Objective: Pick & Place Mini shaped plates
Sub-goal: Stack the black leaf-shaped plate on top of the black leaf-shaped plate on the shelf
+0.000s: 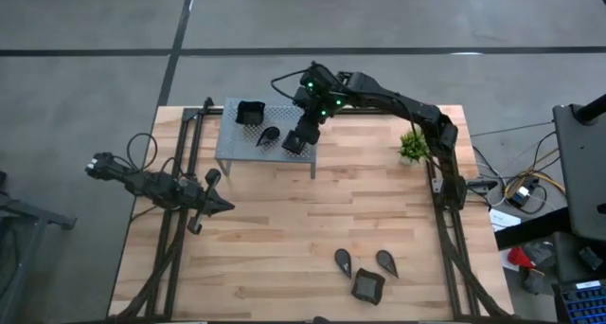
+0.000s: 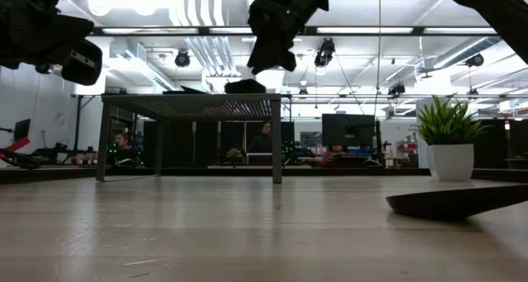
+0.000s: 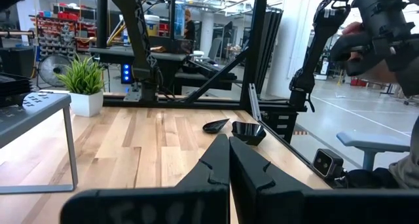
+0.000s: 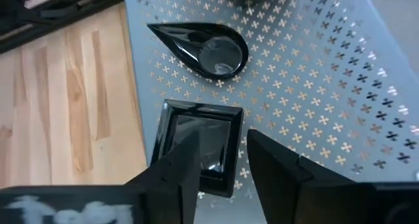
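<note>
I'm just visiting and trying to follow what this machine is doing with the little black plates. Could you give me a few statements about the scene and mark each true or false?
1. The right hand is above a square plate lying on the grey perforated stand. True.
2. The right hand is clamped shut on that plate. False: its fingers stand open, apart from each other.
3. A teardrop plate also lies on the stand. True.
4. The left hand is open. False: its fingers are shut together, holding nothing.
5. Three plates lie on the wooden table away from the stand. True.
</note>
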Robot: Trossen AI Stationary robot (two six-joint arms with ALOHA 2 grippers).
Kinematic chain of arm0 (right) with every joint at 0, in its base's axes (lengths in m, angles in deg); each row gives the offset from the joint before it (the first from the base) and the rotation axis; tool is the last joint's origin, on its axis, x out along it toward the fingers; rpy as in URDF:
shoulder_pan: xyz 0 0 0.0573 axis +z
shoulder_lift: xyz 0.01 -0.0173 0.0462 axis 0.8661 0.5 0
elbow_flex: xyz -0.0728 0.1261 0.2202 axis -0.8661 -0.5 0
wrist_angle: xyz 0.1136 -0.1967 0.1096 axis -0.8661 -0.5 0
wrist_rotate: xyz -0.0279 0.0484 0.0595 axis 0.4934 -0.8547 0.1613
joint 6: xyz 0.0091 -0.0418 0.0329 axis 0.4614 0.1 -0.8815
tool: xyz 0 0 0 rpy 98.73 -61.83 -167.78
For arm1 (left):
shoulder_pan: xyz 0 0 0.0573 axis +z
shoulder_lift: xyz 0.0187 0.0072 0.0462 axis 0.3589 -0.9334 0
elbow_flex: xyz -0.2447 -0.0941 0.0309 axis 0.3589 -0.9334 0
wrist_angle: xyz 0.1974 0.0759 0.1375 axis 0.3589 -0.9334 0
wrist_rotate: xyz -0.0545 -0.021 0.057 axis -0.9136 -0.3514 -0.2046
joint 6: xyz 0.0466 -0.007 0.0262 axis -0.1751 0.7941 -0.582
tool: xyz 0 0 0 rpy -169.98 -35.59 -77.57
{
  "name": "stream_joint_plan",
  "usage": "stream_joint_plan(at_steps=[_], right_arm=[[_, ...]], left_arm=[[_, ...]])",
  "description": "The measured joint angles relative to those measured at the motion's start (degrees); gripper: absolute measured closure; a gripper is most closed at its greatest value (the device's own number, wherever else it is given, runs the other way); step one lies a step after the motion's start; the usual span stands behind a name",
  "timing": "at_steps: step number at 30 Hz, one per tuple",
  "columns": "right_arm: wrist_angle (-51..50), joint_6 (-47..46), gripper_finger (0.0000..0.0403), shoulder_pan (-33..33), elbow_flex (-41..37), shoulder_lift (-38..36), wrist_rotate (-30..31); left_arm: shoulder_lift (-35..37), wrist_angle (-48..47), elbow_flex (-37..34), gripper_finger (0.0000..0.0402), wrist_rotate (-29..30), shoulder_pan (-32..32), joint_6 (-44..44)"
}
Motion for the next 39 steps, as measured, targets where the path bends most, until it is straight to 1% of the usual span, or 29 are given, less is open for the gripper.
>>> stream_joint_plan(at_steps=[5, 8, 16, 23, 31, 34, 39], right_arm=[[-0.8, -0.1, 0.0271, 0.0, 0.0, -1.9, 0.0], [-3.5, -0.2, 0.0271, 0.2, 0.0, -2.9, -0.1], [-17.2, 2.5, 0.0287, 2.7, 0.0, -4.5, -0.2], [-25.2, -1.2, 0.0298, 7.6, -0.2, -4.9, -0.2], [-25.8, -3.7, 0.0292, 15.2, -4.2, -4.9, 0.0], [-25.7, -5.0, 0.0289, 18.0, -6.7, -4.9, 0.0], [-23.3, -9.9, 0.0294, 22.8, -12.5, -4.9, 0.0]], left_arm=[[0.0, 0.0, 0.0, 0.0401, 0.0, 0.0, 0.0], [0.0, 0.0, 0.0, 0.0401, 0.0, 0.0, 0.0], [0.0, 0.0, 0.0, 0.0401, 0.0, 0.0, 0.0], [0.0, 0.0, 0.0, 0.0401, 0.0, 0.0, 0.0], [0.0, 0.0, 0.0, 0.0401, 0.0, 0.0, 0.0], [0.0, 0.0, 0.0, 0.0401, 0.0, 0.0, 0.0], [0.0, 0.0, 0.0, 0.0401, 0.0, 0.0, 0.0]])
